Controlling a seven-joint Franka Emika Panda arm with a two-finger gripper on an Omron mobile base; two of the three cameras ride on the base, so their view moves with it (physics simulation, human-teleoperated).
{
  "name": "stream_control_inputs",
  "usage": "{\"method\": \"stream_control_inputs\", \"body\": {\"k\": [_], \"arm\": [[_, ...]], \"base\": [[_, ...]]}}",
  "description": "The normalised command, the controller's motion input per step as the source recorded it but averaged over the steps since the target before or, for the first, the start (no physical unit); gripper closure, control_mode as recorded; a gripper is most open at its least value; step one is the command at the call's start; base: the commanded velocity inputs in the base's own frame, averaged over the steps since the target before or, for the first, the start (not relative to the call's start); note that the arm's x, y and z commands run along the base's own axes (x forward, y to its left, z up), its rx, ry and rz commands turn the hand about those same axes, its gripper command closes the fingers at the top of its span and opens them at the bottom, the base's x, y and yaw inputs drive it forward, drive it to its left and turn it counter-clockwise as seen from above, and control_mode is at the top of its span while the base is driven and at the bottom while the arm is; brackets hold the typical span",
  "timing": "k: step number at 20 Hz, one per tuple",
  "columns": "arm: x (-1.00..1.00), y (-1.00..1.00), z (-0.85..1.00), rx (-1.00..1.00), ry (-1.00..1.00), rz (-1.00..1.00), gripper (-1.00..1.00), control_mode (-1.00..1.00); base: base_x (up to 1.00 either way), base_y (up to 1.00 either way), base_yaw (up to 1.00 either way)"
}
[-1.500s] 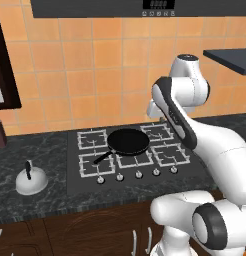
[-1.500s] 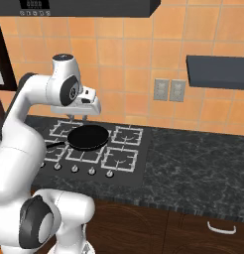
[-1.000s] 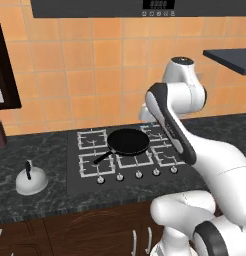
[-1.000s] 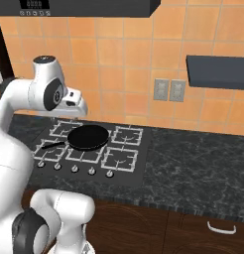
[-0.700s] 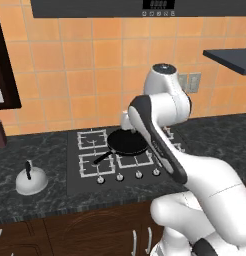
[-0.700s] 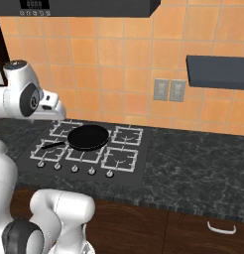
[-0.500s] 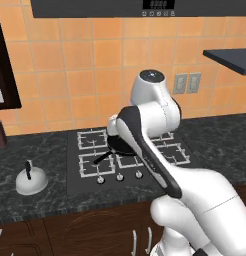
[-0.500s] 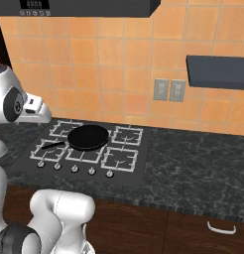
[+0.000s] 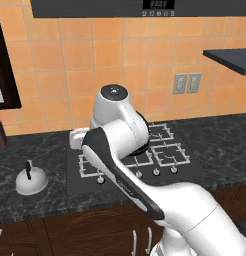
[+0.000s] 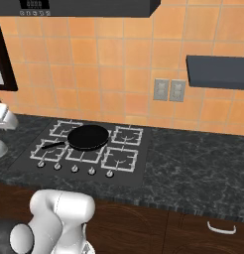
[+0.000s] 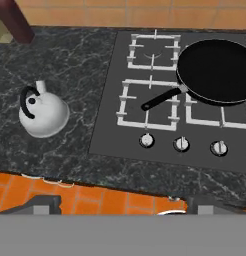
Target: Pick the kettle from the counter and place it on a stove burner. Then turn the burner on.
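Note:
The small white-silver kettle (image 11: 43, 115) with its thin black handle stands upright on the dark marbled counter (image 11: 75, 65), left of the black cooktop. It also shows in the left base view as the kettle (image 9: 31, 181). My gripper (image 11: 127, 206) hangs high over the counter's front edge, open, its tips wide apart with nothing between them. The kettle lies well to the left of them. The nearest stove burner (image 11: 147, 105) is bare except for the handle of a frying pan. My arm reaches left over the cooktop (image 9: 160, 167).
A round black frying pan (image 11: 217, 70) sits on the middle burners, also seen as the pan (image 10: 88, 137). Small silver knobs (image 11: 181, 144) line the cooktop's front. A dark brown block (image 11: 15, 20) stands at the counter's back left. An orange tiled wall rises behind.
The arm has swung left, from over the right side of the stove to its left edge, toward the kettle. Kettle and pan have not moved. The gripper stays open.

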Motion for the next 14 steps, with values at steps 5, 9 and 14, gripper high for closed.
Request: {"method": "stream_control_inputs", "body": {"k": [5, 9, 14], "arm": [[0.00, 1.00, -0.46, 0.01, 0.00, 0.01, -1.00, -1.00], [0.00, 1.00, -0.43, 0.01, 0.00, 0.00, -1.00, -1.00], [0.26, 1.00, -0.31, 0.03, 0.00, 0.00, -1.00, -1.00]], "base": [[0.00, 0.00, 0.00], [0.00, 0.00, 0.00], [0.00, 0.00, 0.00]]}}
